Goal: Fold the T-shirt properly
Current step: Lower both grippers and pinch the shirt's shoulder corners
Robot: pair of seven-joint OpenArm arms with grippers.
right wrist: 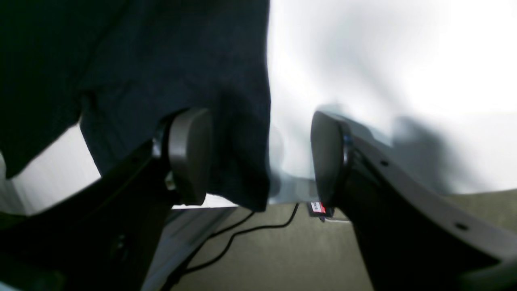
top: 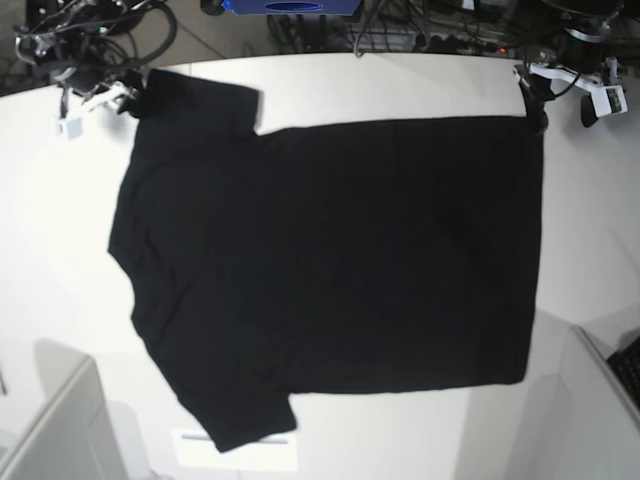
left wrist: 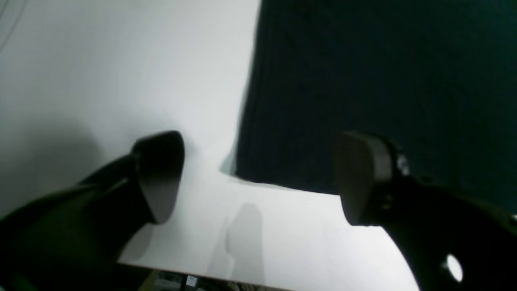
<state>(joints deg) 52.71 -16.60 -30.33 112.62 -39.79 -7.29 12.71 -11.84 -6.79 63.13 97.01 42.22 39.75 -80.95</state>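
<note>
Base view: large black cloth T-shirt (top: 330, 260) flat on white surface (top: 60, 270), limp; both hands (left wrist: 258, 178) (right wrist: 260, 157) wide, empty; best pinched at corners.

- You see the T-shirt (top: 340, 260) spread flat on the white desk (top: 50, 250), plain black side up.
- Its sleeves point to the base view's left, its hem lies right.

Close view from the left wrist camera. The left gripper (left wrist: 258, 178) has its two dark fingers spread wide apart with nothing between them. Beyond them lies a white table (left wrist: 101, 81). The T-shirt (left wrist: 383, 89), black, covers the upper right, its corner resting flat on the table between the fingers.
</note>
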